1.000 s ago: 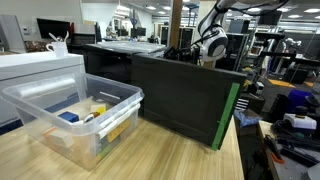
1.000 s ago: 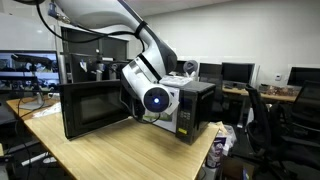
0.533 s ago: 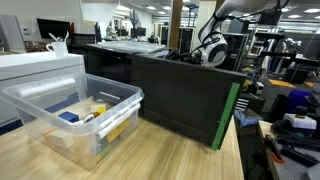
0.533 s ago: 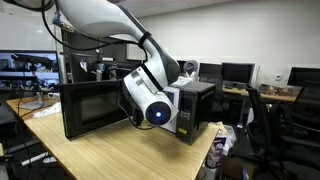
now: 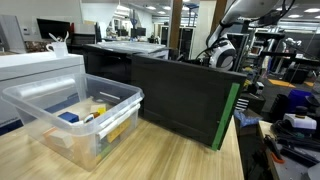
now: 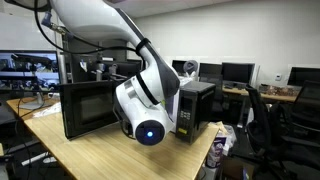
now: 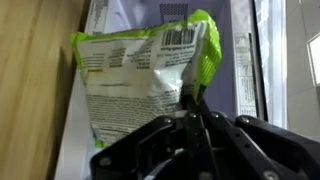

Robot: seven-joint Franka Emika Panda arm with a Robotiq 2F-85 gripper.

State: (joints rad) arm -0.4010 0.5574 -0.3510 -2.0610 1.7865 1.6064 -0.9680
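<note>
In the wrist view my gripper [image 7: 194, 112] is shut on the right-hand edge of a crinkled snack bag [image 7: 140, 75], silver-white with printed text and a bright green border. The bag hangs in front of a grey-purple surface, with wooden tabletop [image 7: 35, 80] at the left. In both exterior views my arm [image 6: 145, 105] [image 5: 226, 50] is beside a black microwave [image 6: 197, 103] whose door [image 6: 95, 108] stands open. The large wrist joint hides the fingers and the bag in an exterior view [image 6: 150, 130].
A clear plastic bin [image 5: 75, 115] with several small items sits on the wooden table next to a white appliance [image 5: 40, 65]. The microwave's open door [image 5: 185, 95] is a wide dark wall. Small bags [image 6: 218, 150] sit at the table edge, and office chairs [image 6: 275, 125] stand beyond.
The arm has swung away from the microwave opening, lower and nearer one exterior camera, rightward in the other. The gripper has stayed shut.
</note>
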